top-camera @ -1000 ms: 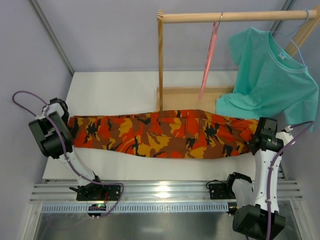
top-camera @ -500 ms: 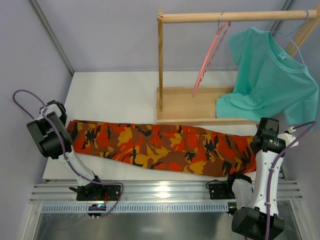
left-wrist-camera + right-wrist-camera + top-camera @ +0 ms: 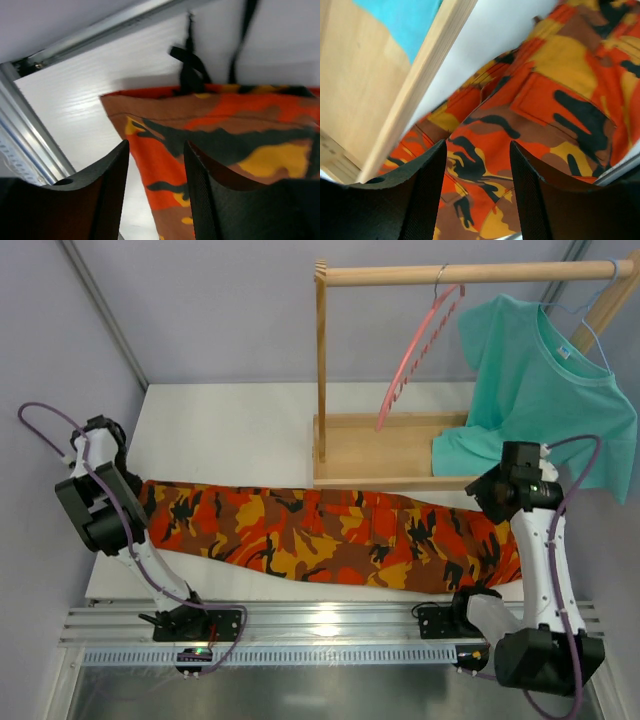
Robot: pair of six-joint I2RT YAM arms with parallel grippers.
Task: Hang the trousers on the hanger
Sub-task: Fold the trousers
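Observation:
The camouflage trousers (image 3: 320,540) lie flat across the table, left to right. My left gripper (image 3: 112,480) hovers open over their left end; in the left wrist view the cloth (image 3: 235,130) and black drawstrings (image 3: 190,65) lie below the left gripper (image 3: 155,190), untouched. My right gripper (image 3: 492,502) hovers open above their right end; the right wrist view shows the right gripper (image 3: 477,190) with printed cloth and a pocket (image 3: 545,100) beneath it. The pink hanger (image 3: 415,345) hangs tilted from the wooden rail (image 3: 470,273), bare.
A wooden rack with an upright post (image 3: 321,370) and a base tray (image 3: 375,450) stands behind the trousers. A teal T-shirt (image 3: 545,390) hangs on a light-blue hanger at the rail's right end. Metal rails (image 3: 320,625) run along the table's near edge.
Both grippers went from shut to open and let go of the trousers, which had already come down nearer the front edge. Both grippers then lifted off the cloth. The pink hanger swung out to the left.

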